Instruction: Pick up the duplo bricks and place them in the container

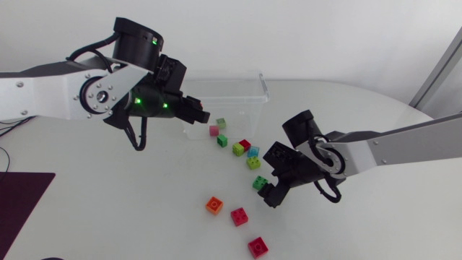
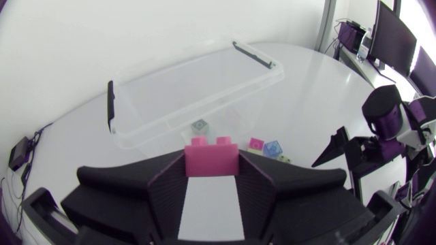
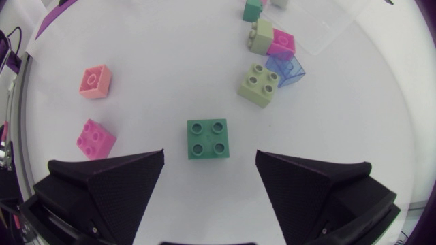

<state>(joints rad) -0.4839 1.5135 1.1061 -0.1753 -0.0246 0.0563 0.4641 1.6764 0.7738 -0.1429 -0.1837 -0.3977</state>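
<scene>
My left gripper (image 1: 199, 112) hangs above the table just in front of the clear plastic container (image 1: 238, 90). In the left wrist view it (image 2: 211, 171) is shut on a magenta duplo brick (image 2: 212, 155), with the container (image 2: 194, 92) ahead. My right gripper (image 1: 269, 192) is open and low over a green brick (image 1: 259, 183). Seen from the right wrist, that green brick (image 3: 208, 139) lies on the table just ahead of the gap between the spread fingers of the right gripper (image 3: 210, 163), touching neither.
Loose bricks lie between the container and my right gripper: green (image 1: 221, 123), pink (image 1: 214, 131), red (image 1: 245, 144), lime (image 1: 254, 162) and translucent blue (image 1: 253, 152). Nearer the front lie an orange brick (image 1: 214, 205) and two red ones (image 1: 239, 216) (image 1: 258, 247).
</scene>
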